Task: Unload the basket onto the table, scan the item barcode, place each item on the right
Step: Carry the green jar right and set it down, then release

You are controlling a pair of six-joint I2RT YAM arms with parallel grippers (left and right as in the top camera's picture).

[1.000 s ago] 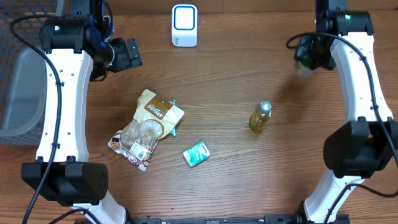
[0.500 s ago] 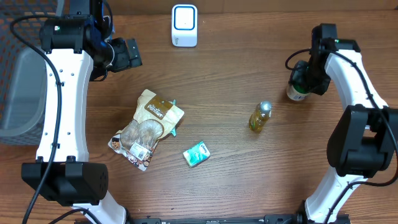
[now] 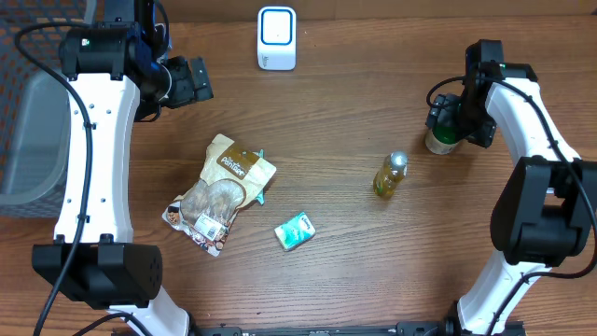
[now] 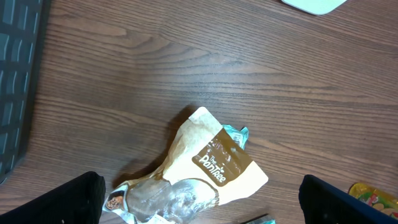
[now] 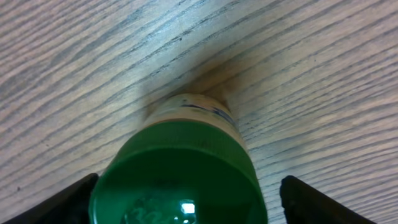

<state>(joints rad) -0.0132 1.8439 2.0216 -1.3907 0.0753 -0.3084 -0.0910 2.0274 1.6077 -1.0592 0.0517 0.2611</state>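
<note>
The green-capped bottle (image 5: 177, 174) stands on the bench (image 3: 354, 93) near its right edge, between the right gripper's (image 3: 448, 123) spread, released fingers. The left gripper (image 3: 199, 79) gapes empty. Nothing faces the scanner (image 3: 277, 37), so scanning seemingly remains.

Far back, centre of the surface (image 3: 354, 103): scanner (image 3: 277, 37). At the far left, a bin (image 3: 28, 140). Left of middle, snack bag (image 3: 222, 191) lying flat, and just right of its near end, a packet (image 3: 295, 231). Further right, a bottle (image 3: 391, 175). Behind that, toward the right edge, a jar (image 3: 440, 140) standing between the spread fingers of the right pincer (image 5: 183, 199). Left pincer (image 3: 198, 80) behind the bag, well apart from it.
</note>
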